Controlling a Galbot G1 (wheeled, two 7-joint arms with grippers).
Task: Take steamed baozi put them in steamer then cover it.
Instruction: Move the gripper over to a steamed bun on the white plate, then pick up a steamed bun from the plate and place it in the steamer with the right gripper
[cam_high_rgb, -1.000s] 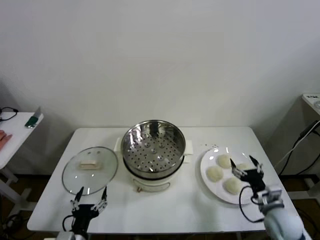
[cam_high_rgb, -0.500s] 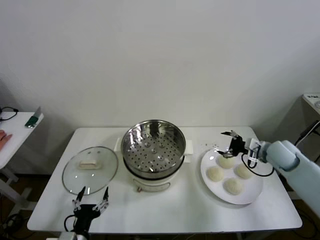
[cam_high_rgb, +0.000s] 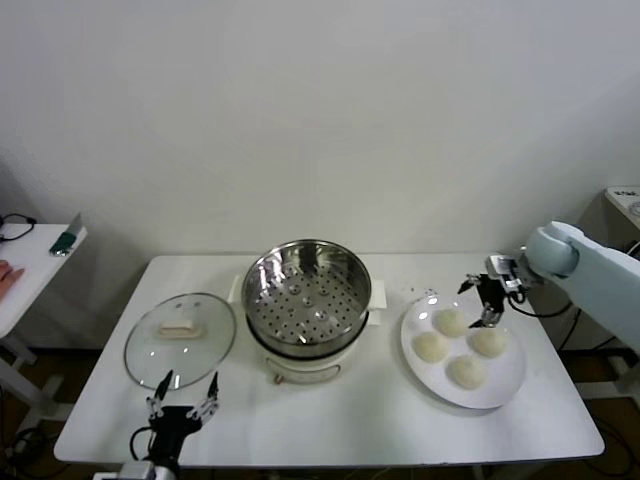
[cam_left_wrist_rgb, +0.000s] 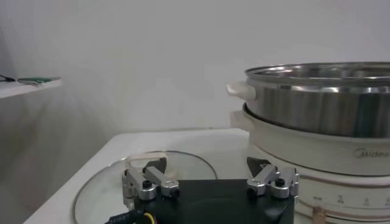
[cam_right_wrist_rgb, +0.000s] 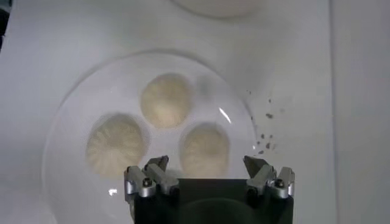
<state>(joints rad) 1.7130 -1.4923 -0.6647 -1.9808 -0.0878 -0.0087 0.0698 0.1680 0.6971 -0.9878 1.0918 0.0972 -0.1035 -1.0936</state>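
Four cream-white baozi (cam_high_rgb: 450, 321) lie on a flat white plate (cam_high_rgb: 503, 381) at the table's right. Three of them show in the right wrist view (cam_right_wrist_rgb: 205, 149). The shiny steel steamer (cam_high_rgb: 305, 295) with its perforated tray stands uncovered at the table's middle, with no bun in it. It also shows in the left wrist view (cam_left_wrist_rgb: 323, 103). Its glass lid (cam_high_rgb: 180, 338) lies flat on the table to the left. My right gripper (cam_high_rgb: 481, 303) hovers open over the plate's back right, above the buns (cam_right_wrist_rgb: 206, 167). My left gripper (cam_high_rgb: 185, 395) is open and empty near the table's front edge, in front of the lid (cam_left_wrist_rgb: 209, 173).
A side table (cam_high_rgb: 30, 270) with a green object (cam_high_rgb: 65, 240) stands at far left; a hand rests on its edge. Another surface (cam_high_rgb: 625, 200) is at far right. Dark crumbs (cam_right_wrist_rgb: 265, 131) lie on the table by the plate's rim (cam_right_wrist_rgb: 73, 115).
My right arm has swung from the plate's front right round to its back, and the gripper now hangs over the back-right buns. The left arm has not moved.
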